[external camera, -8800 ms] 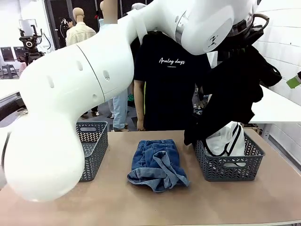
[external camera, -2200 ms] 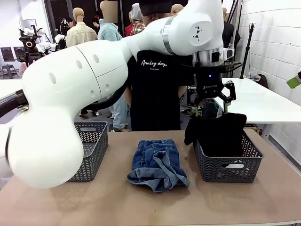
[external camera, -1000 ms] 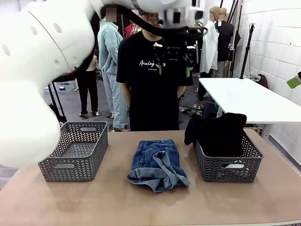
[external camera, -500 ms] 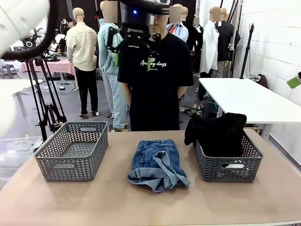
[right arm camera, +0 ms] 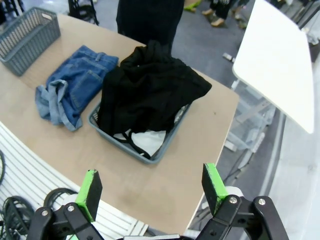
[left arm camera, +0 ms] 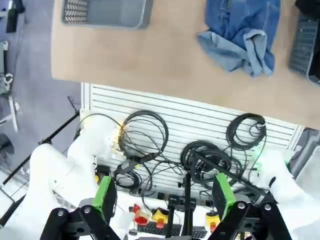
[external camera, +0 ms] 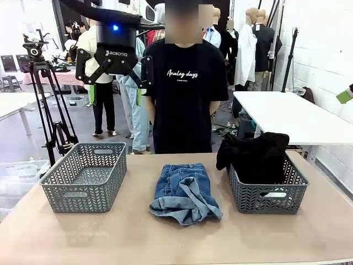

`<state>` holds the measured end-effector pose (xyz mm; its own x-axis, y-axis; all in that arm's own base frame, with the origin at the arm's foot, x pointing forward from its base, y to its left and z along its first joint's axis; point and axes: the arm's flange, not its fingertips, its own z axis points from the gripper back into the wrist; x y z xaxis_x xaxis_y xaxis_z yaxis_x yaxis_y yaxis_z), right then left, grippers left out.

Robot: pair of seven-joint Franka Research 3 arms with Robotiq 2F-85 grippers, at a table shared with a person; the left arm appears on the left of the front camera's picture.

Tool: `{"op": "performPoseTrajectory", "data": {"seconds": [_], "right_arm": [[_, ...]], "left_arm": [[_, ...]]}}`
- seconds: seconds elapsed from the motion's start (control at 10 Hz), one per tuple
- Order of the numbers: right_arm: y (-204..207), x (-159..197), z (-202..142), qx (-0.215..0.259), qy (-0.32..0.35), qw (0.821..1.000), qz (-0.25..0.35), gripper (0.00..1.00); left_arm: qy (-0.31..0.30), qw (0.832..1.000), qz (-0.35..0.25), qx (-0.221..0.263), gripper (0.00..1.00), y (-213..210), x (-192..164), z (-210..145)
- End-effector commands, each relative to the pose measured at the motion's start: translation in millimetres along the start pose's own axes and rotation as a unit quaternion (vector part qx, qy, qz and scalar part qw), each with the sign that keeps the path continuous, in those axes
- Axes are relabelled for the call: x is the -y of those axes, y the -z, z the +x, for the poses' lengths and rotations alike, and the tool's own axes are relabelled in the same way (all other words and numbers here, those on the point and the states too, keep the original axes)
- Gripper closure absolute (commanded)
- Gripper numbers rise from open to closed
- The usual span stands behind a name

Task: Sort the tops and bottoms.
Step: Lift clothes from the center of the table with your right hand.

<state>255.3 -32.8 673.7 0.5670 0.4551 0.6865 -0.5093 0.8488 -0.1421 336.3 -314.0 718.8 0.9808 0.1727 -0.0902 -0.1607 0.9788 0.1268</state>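
Both fingers of the left gripper (external camera: 115, 91) hang wide and empty, high over the table's near edge — jeans (external camera: 183, 191) lie between baskets on the tan table (external camera: 165, 243). Its wrist view shows jeans far below. The right gripper (right arm camera: 150, 191), wide too, sees a black top (right arm camera: 147, 92) piled over white clothes (right arm camera: 147, 141) in the right basket (right arm camera: 165, 145). Next, I think: grab the jeans.

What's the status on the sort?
Left gripper open, high over table's near edge. Right gripper open, empty. Black garment in right basket; denim on table between baskets. Nothing blocking.
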Motion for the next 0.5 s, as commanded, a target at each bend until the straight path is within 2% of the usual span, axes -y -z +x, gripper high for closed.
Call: {"op": "performPoseTrajectory", "data": {"seconds": [0.0,0.1,0.2,0.3,0.4], "right_arm": [[2,0,1,-0.003,-0.002,1.0,-0.003,0.0],[2,0,1,-0.003,-0.002,1.0,-0.003,0.0],[2,0,1,-0.003,-0.002,1.0,-0.003,0.0],[2,0,1,-0.003,-0.002,1.0,-0.003,0.0],[2,0,1,-0.003,-0.002,1.0,-0.003,0.0]], "left_arm": [[0.006,1.0,0.011,-0.008,0.0,-21,16,19],[0.006,1.0,0.011,-0.008,0.0,-21,16,19],[0.0,1.0,0.004,0.0,0.0,-3,5,3],[0.071,0.997,0.035,0.011,0.0,4,19,7],[0.133,0.99,0.022,-0.035,0.0,12,5,18]]}}
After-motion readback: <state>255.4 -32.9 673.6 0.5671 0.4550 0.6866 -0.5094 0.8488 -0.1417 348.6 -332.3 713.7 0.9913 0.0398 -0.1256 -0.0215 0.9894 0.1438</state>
